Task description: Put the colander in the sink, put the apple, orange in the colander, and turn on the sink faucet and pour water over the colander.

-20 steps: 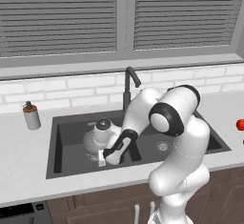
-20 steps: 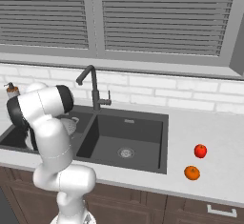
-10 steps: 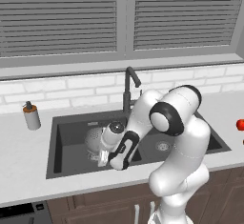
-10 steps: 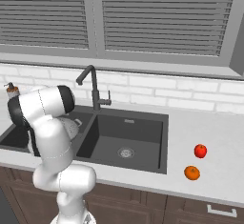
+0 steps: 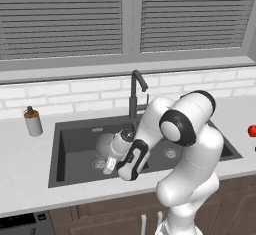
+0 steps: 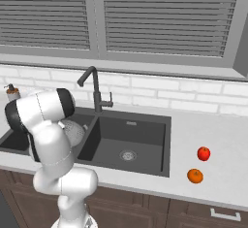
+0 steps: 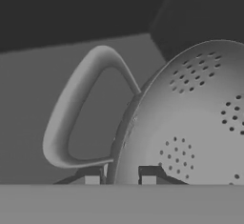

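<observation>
The colander (image 5: 103,142) is a silvery perforated bowl, tilted on its side low in the left basin of the dark sink (image 5: 75,129). My gripper (image 7: 120,176) is shut on its rim, right beside a loop handle (image 7: 71,118). From the left base, the gripper (image 5: 111,160) sits just in front of the bowl. The colander (image 6: 75,132) peeks out past my arm over the sink (image 6: 145,125). The red apple (image 6: 204,153) and the orange (image 6: 195,175) lie on the counter right of the sink. The faucet (image 5: 135,91) stands behind the basins with no water running.
A soap dispenser (image 5: 33,121) stands on the counter left of the sink. The right basin has a round silver drain (image 6: 127,155). A white brick wall and a window with blinds run behind the counter. My arm arches over the sink's middle.
The colander has tipped further onto its side and shifted a little to the right in the left basin. My hand has shifted slightly with it, still shut on the rim.
</observation>
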{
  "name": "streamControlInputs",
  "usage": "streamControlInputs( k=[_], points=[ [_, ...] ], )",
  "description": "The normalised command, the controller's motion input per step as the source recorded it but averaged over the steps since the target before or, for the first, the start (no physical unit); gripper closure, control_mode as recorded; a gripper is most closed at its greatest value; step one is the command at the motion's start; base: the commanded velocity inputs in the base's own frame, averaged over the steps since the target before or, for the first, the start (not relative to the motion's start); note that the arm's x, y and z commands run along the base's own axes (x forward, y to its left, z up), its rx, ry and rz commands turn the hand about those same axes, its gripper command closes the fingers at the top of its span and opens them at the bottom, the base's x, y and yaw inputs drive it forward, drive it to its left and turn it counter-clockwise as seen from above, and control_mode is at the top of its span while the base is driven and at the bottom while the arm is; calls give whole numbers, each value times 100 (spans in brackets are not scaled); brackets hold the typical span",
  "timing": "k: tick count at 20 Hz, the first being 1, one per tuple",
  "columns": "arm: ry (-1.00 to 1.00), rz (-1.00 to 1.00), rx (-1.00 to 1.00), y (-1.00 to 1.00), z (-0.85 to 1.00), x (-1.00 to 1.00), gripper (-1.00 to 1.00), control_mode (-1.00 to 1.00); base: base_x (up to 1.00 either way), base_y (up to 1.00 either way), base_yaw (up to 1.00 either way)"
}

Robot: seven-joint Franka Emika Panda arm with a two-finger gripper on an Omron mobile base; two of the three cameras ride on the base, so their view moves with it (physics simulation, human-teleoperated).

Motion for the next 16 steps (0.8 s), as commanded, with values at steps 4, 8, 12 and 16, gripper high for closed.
streamControlInputs(
  k=[4, 8, 12, 16],
  points=[
    [15, -17, 0, 11, -4, -15, 100, -100, 0, 0, 0],
    [26, -15, -5, 25, -17, 10, 100, -100, 0, 0, 0],
    [27, -10, -9, 31, -25, 38, 100, -100, 0, 0, 0],
    [13, -9, -9, 28, -20, 35, 100, -100, 0, 0, 0]
  ],
)
